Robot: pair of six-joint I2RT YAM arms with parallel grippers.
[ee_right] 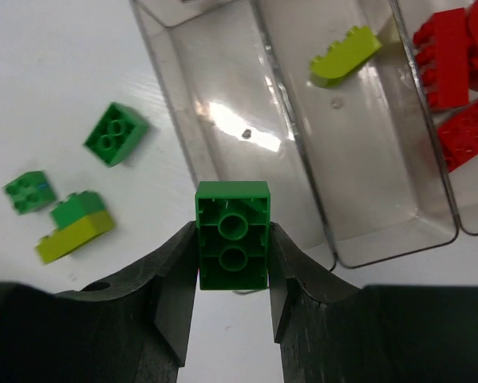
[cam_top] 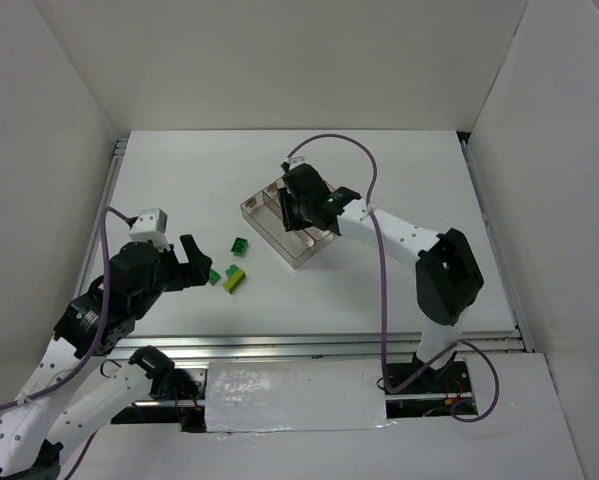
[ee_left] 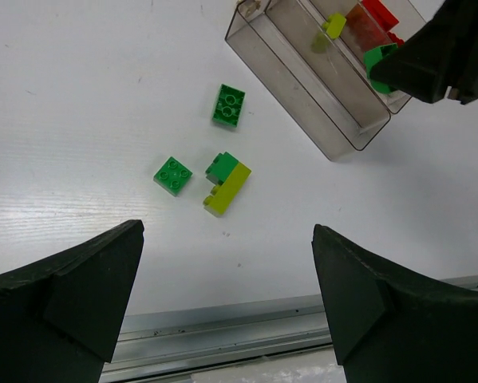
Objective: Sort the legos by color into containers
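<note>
The right gripper (ee_right: 232,235) is clamping a green brick (ee_right: 232,199) (underside showing) by the tray (ee_right: 223,96). The left gripper (ee_left: 228,267) is hovering, jaws apart.

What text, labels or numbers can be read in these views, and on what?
No legible text in any view.
Loose bricks on the table: studs too small to show any embossing.
Green brick in the right gripper: hollow underside faces the camera, no lettering seen.
Tray: no label or marking visible.
</note>
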